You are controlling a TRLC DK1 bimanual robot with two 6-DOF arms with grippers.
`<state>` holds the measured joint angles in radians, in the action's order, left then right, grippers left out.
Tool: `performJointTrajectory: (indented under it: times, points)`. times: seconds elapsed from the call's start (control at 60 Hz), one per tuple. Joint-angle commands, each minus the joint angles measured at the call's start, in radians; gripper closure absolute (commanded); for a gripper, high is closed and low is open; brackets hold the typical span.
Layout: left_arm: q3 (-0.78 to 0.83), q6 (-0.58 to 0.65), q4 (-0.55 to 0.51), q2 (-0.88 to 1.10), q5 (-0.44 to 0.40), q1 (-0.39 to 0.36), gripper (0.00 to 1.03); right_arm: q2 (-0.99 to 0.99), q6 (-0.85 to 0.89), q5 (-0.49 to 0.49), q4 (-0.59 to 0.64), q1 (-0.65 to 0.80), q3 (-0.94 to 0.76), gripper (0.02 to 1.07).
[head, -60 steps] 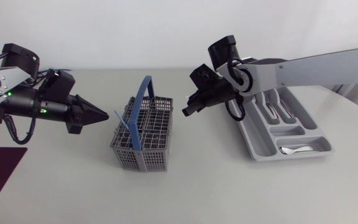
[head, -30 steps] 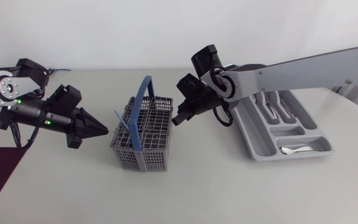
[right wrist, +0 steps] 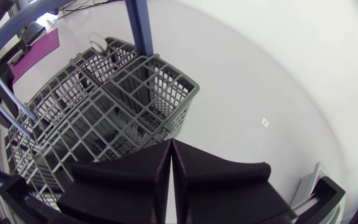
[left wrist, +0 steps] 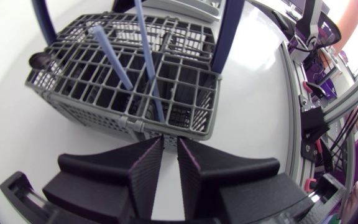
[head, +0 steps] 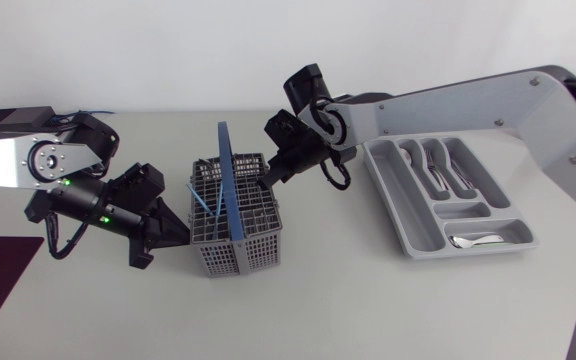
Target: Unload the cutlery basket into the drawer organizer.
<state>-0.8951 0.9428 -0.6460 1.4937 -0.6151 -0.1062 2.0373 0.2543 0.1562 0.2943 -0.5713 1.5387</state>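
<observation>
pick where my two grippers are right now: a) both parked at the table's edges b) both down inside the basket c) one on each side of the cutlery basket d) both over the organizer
c: the left gripper is by the left wall of the cutlery basket, and the right gripper is at its far right corner.
</observation>
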Motion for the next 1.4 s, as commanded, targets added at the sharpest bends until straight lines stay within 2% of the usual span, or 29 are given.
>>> performJointTrajectory:
  times: [0.0,0.183,0.3,0.383,0.65,0.833,0.983,1.217,1.383]
  points:
    - [0.018,-0.013,0.009,0.027,0.000,-0.058,0.79,0.050,-0.021,-0.003,0.017,-0.018,0.069,1.01]
    - [0.008,-0.142,0.111,0.050,0.021,-0.190,0.79,0.073,-0.020,-0.030,0.035,-0.013,0.121,1.01]
    - [0.002,-0.154,0.121,0.045,0.032,-0.211,0.79,0.024,-0.016,-0.040,0.035,0.011,0.081,1.01]
    - [0.002,-0.148,0.121,0.013,0.032,-0.164,0.78,-0.034,-0.015,-0.040,0.031,0.031,0.023,1.01]
    - [-0.007,-0.070,0.101,-0.020,0.006,0.062,0.78,-0.270,-0.012,-0.035,0.003,0.042,-0.201,1.01]
    - [-0.077,-0.049,0.114,0.053,-0.006,0.174,0.78,-0.416,-0.016,-0.029,0.002,0.037,-0.358,1.01]
    - [-0.108,-0.059,0.155,0.096,-0.044,0.215,0.78,-0.514,-0.018,-0.024,-0.003,0.037,-0.474,1.01]
    - [-0.151,-0.190,0.315,0.155,-0.055,0.238,0.78,-0.623,-0.029,0.014,-0.003,0.031,-0.615,1.01]
    - [-0.173,-0.280,0.440,0.203,-0.055,0.229,0.78,-0.640,-0.039,0.031,-0.006,-0.009,-0.674,1.01]
